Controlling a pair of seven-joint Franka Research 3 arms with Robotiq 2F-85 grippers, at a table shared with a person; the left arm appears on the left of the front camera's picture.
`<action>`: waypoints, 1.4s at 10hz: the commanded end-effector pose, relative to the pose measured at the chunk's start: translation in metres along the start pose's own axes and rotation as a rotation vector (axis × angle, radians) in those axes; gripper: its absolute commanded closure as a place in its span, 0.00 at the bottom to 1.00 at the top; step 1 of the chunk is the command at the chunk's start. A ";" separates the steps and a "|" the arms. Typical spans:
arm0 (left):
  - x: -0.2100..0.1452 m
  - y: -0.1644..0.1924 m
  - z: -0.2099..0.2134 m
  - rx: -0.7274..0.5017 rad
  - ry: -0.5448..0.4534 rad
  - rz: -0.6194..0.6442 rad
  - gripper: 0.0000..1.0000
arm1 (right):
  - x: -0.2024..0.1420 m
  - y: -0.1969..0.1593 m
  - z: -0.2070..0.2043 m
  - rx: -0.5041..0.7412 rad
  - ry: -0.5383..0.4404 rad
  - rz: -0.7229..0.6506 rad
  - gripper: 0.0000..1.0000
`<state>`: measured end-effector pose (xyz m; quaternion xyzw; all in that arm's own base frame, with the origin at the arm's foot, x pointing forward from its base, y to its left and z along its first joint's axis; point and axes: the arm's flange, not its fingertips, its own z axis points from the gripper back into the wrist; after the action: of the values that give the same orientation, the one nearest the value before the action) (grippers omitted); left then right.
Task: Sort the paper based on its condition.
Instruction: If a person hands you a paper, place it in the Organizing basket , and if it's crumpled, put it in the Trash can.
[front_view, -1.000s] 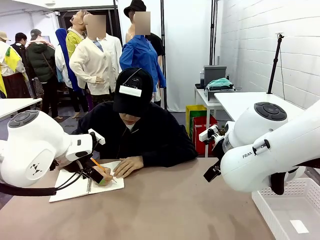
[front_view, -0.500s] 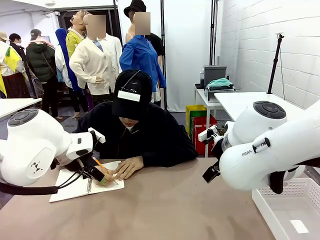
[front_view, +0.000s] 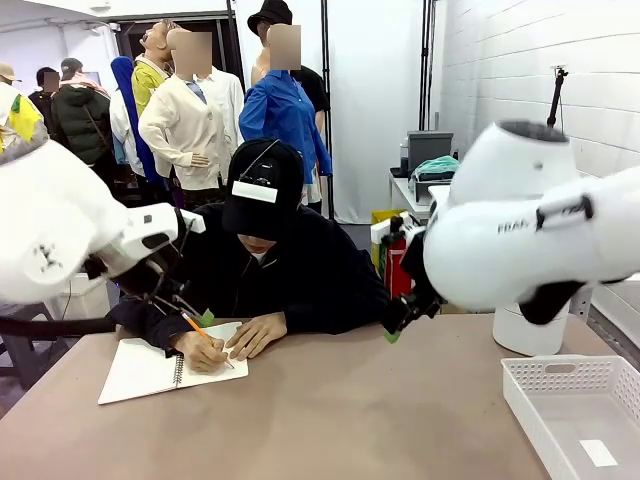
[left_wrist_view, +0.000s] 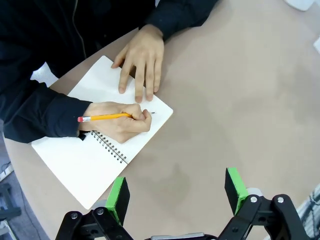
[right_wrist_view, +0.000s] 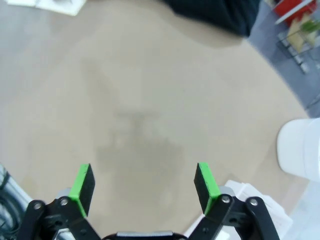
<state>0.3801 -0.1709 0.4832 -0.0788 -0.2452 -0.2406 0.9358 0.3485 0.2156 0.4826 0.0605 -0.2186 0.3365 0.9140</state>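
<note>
Front: person's hand (front_view: 200, 350) writes with pencil (front_view: 195, 328) in spiral notebook (front_view: 140, 372) at left of surface (front_view: 350, 420); white basket (front_view: 560, 366) at right.
Left wrist: left tool (left_wrist_view: 176, 192) wide, empty, above notebook edge.
Right wrist: right tool (right_wrist_view: 144, 182) wide, empty, over surface.

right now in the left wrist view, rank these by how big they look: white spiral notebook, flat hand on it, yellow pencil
1. white spiral-bound notebook
2. person's flat open hand resting on it
3. yellow wooden pencil
All three sit at table level, so nearness hardly skews this.
</note>
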 end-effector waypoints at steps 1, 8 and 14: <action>0.017 0.004 0.028 -0.077 0.037 -0.011 0.00 | 0.014 -0.003 0.025 0.005 0.018 0.031 0.00; 0.041 0.022 0.130 -0.076 -0.025 -0.078 0.00 | 0.045 -0.020 0.180 -0.113 -0.160 0.003 0.00; 0.044 0.022 0.140 -0.051 -0.048 -0.056 0.00 | 0.046 -0.022 0.202 -0.122 -0.207 -0.004 0.00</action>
<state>0.3651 -0.1324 0.6271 -0.0989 -0.2656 -0.2698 0.9203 0.3197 0.1724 0.6876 0.0390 -0.3399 0.3107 0.8868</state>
